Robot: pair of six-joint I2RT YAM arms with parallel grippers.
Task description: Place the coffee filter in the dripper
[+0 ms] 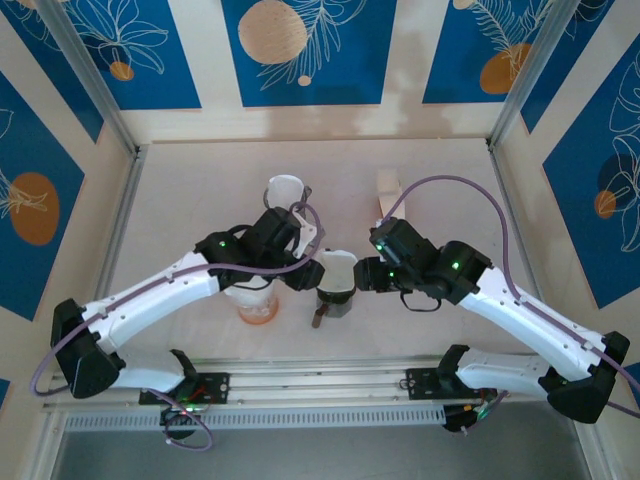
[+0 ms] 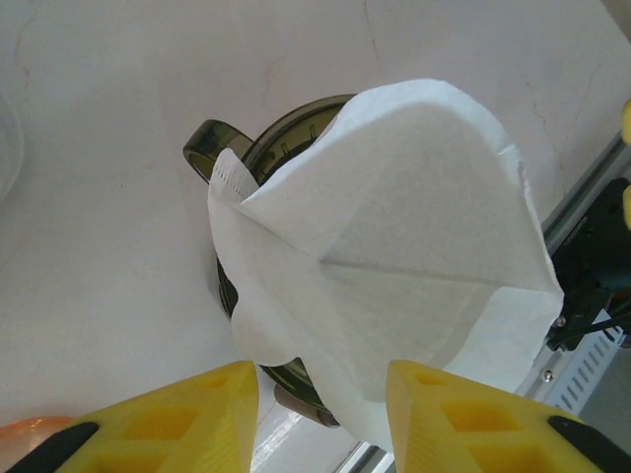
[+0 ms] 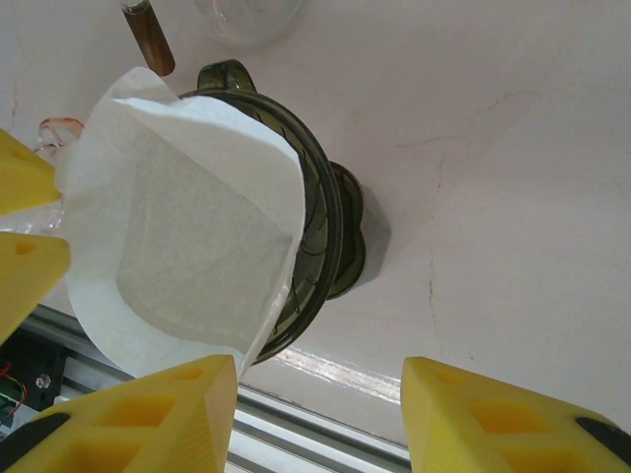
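A white paper coffee filter [image 2: 394, 227] stands opened and tilted in the dark translucent dripper [image 2: 286, 123], which sits on a clear glass server near the front edge. My left gripper [image 2: 320, 394] is open, its yellow fingers either side of the filter's lower edge without pinching it. My right gripper [image 3: 320, 379] is open on the other side of the dripper [image 3: 330, 236], its fingers spread wide beside the filter [image 3: 187, 236] with only bare table between them. From above, the filter [image 1: 338, 268] and dripper [image 1: 335, 298] lie between the left gripper [image 1: 305, 268] and right gripper [image 1: 366, 275].
An orange cup [image 1: 255, 305] stands under the left arm. A white cup [image 1: 285, 190] and a small white block [image 1: 388, 183] sit farther back. A brown handle sticks out from the server under the dripper. The metal rail [image 1: 320, 385] runs along the near edge.
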